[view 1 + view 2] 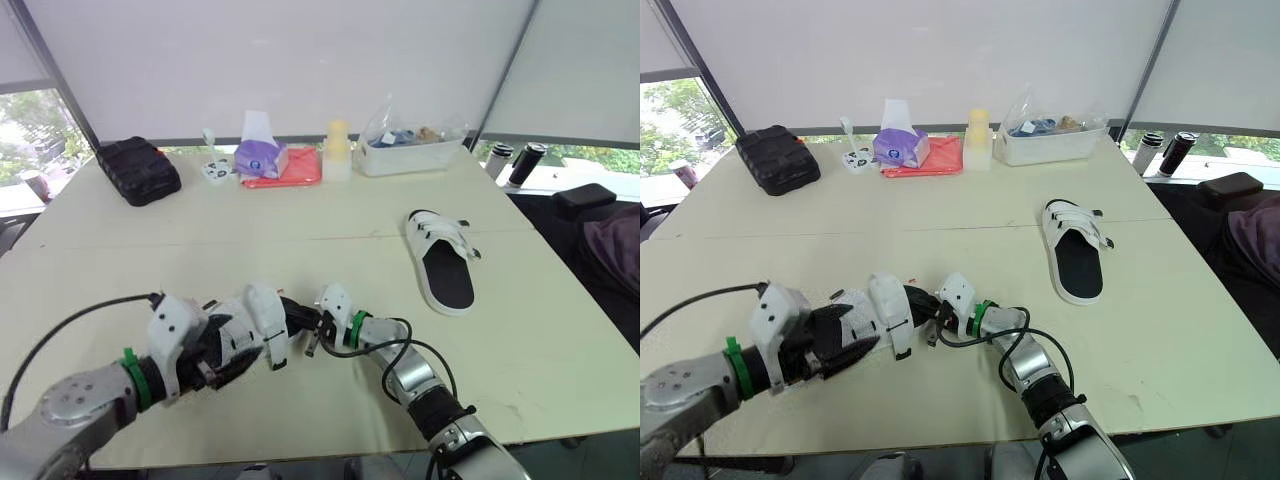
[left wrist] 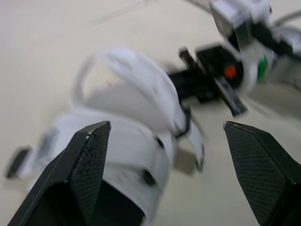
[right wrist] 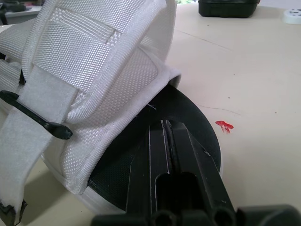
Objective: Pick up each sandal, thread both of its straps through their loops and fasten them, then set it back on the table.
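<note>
A: Firstly, counter: far sandal lies flat at right. Near sandal?

B: Front centre, between both arms. Left claw spread wide about its upper. Right claw clenched, tips on the footbed under the strap. Step, by my reading: threading. Next calls for pinching the loose strap end and feeding it through the loop.

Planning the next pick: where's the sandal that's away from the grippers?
The white sandal with the black footbed lies on the beige table's right side in the eye views, in front of the clear plastic tub.
</note>
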You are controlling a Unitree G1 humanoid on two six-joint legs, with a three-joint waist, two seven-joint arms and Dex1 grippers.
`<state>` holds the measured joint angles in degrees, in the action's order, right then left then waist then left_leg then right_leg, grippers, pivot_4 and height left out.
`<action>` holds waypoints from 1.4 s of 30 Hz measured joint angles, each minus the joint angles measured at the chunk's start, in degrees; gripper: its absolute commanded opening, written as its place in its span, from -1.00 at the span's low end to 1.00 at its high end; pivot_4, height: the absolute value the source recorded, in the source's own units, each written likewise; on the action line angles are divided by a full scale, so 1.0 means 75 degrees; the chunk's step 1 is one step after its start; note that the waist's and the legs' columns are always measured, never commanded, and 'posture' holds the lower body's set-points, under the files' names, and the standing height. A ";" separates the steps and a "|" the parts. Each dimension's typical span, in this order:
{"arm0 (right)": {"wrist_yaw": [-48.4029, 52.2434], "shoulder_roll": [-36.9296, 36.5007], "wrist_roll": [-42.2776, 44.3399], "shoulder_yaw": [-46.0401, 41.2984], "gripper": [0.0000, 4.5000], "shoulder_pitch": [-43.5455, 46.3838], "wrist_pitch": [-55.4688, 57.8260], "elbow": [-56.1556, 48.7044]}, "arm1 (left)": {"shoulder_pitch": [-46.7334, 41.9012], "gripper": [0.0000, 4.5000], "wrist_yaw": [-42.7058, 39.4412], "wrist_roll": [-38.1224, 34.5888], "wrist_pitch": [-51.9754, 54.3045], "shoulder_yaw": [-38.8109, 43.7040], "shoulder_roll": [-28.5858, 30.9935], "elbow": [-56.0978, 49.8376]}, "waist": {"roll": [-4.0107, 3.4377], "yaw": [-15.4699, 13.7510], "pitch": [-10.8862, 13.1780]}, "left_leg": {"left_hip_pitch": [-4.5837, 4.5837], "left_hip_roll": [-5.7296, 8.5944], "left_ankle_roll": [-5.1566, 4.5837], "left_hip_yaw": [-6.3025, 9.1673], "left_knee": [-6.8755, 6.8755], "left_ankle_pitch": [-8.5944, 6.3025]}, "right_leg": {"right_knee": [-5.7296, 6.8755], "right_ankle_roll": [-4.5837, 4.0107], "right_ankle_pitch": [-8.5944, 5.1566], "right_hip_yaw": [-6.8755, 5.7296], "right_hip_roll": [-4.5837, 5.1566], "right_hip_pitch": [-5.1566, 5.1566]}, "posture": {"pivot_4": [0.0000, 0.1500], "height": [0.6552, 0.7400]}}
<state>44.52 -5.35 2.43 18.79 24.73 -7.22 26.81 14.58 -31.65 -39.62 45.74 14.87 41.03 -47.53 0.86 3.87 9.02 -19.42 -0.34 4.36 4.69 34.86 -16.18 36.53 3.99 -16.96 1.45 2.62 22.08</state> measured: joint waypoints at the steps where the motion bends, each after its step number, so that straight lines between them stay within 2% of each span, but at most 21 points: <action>1: 0.0001 0.0001 0.0000 0.0001 -1.00 0.0000 0.0000 0.0000 | 0.0036 1.00 -0.0057 0.0030 -0.0020 -0.0115 0.0001 -0.0007 | 0.0000 0.0003 0.0000 | 0.0000 -0.0001 0.0000 -0.0001 0.0000 0.0000 | -0.0003 0.0005 -0.0003 0.0000 0.0000 0.0000 | 1.00 1.00; 7: 0.0047 0.0003 0.0000 0.0001 -1.00 0.0001 0.0000 0.0000 | -0.0037 1.00 -0.0598 -0.0716 0.0433 -0.0414 0.0229 0.0290 | -0.0004 0.0007 0.0000 | -0.0001 -0.0007 -0.0002 -0.0002 -0.0008 -0.0001 | -0.0009 0.0005 -0.0003 -0.0004 -0.0008 0.0005 | 1.00 1.00; 12: 0.0057 0.0001 0.0000 0.0002 -1.00 0.0000 0.0000 -0.0004 | -0.0499 1.00 -0.0921 -0.0903 0.0509 -0.0669 0.0270 0.0952 | -0.0003 0.0008 -0.0001 | -0.0001 -0.0007 -0.0002 -0.0002 -0.0009 -0.0001 | -0.0010 -0.0006 0.0004 -0.0005 -0.0009 0.0004 | 1.00 1.00; 32: -0.0099 -0.0029 0.0000 0.0010 -1.00 -0.0121 0.0002 -0.0096 | -0.1471 1.00 -0.0431 -0.1296 0.1640 -0.1392 -0.0182 0.2026 | -0.0026 -0.0040 -0.0032 | 0.0006 -0.0006 -0.0003 0.0004 -0.0009 -0.0001 | -0.0019 0.0000 0.0003 -0.0011 -0.0011 -0.0015 | 1.00 1.00; 39: -0.0220 -0.0009 0.0000 -0.0009 -1.00 -0.0159 0.0002 -0.0096 | -0.2234 1.00 -0.0416 -0.1279 0.1795 -0.2012 -0.0780 0.2761 | -0.0020 -0.0078 -0.0040 | 0.0010 -0.0007 -0.0003 0.0011 -0.0001 0.0000 | -0.0018 0.0014 -0.0002 -0.0017 -0.0015 -0.0029 | 1.00 1.00; 40: -0.0230 -0.0007 0.0000 -0.0007 -1.00 -0.0162 0.0002 -0.0096 | -0.2302 0.77 -0.0414 -0.1266 0.1807 -0.2075 -0.0809 0.2829 | -0.0019 -0.0078 -0.0040 | 0.0010 -0.0007 -0.0003 0.0011 -0.0001 0.0000 | -0.0018 0.0014 -0.0001 -0.0017 -0.0016 -0.0028 | 1.00 1.00; 41: -0.0244 -0.0001 0.0000 -0.0005 -1.00 -0.0164 0.0003 -0.0096 | -0.2366 0.65 -0.0388 -0.1207 0.1807 -0.2113 -0.0850 0.2942 | -0.0021 -0.0076 -0.0040 | 0.0011 -0.0008 -0.0003 0.0011 0.0000 0.0000 | -0.0018 0.0014 0.0000 -0.0017 -0.0016 -0.0029 | 1.00 1.00; 42: -0.0254 0.0009 0.0000 -0.0002 -1.00 -0.0167 0.0003 -0.0096 | -0.2393 0.43 -0.0356 -0.1158 0.1807 -0.2120 -0.0854 0.3015 | -0.0020 -0.0069 -0.0041 | 0.0009 -0.0008 -0.0003 0.0011 -0.0001 0.0000 | -0.0018 0.0013 0.0001 -0.0017 -0.0017 -0.0033 | 1.00 1.00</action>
<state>42.62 -5.28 2.43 18.78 23.47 -7.20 26.09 -3.37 -34.32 -48.30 59.29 -1.03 34.63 -24.91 0.71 3.35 8.72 -19.35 -0.40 4.34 4.77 34.85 -16.18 36.39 4.09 -16.95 1.32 2.49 21.83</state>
